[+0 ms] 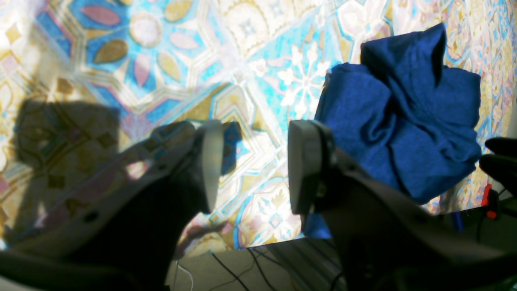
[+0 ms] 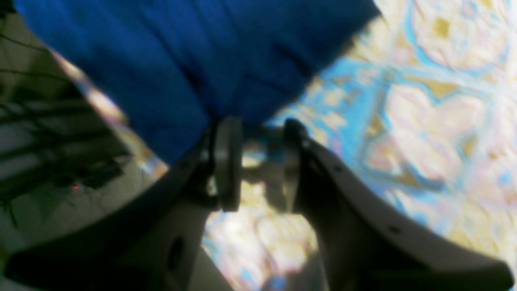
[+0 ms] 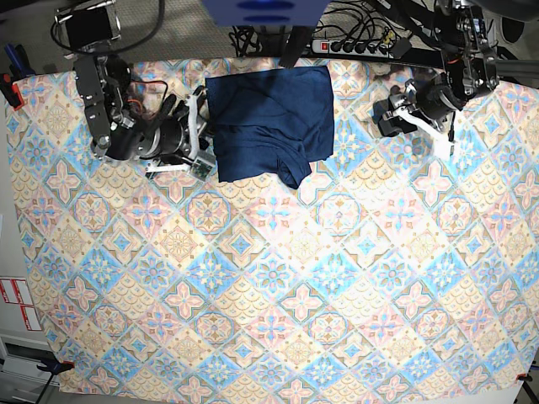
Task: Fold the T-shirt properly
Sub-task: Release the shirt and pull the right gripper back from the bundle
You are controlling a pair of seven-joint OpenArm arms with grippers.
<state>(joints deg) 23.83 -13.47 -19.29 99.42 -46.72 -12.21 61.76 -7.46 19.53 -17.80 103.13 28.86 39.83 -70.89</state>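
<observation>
The T-shirt (image 3: 269,118) lies folded into a rough dark blue rectangle at the back middle of the table, one corner bunched at its near right. My right gripper (image 3: 200,135) sits at its left edge. In the right wrist view the right gripper (image 2: 258,161) is open, its pads just short of the T-shirt (image 2: 181,52), with only patterned cloth between them. My left gripper (image 3: 389,114) hangs to the right of the shirt, apart from it. Seen from the left wrist, the left gripper (image 1: 254,165) is open and empty, and the T-shirt (image 1: 404,121) lies rumpled beyond its right finger.
A pastel tile-print cloth (image 3: 278,295) covers the whole table. A power strip and cables (image 3: 354,42) run along the back edge, and a black box (image 3: 88,25) stands at the back left. Dark parts of the other arm (image 1: 501,157) show past the shirt.
</observation>
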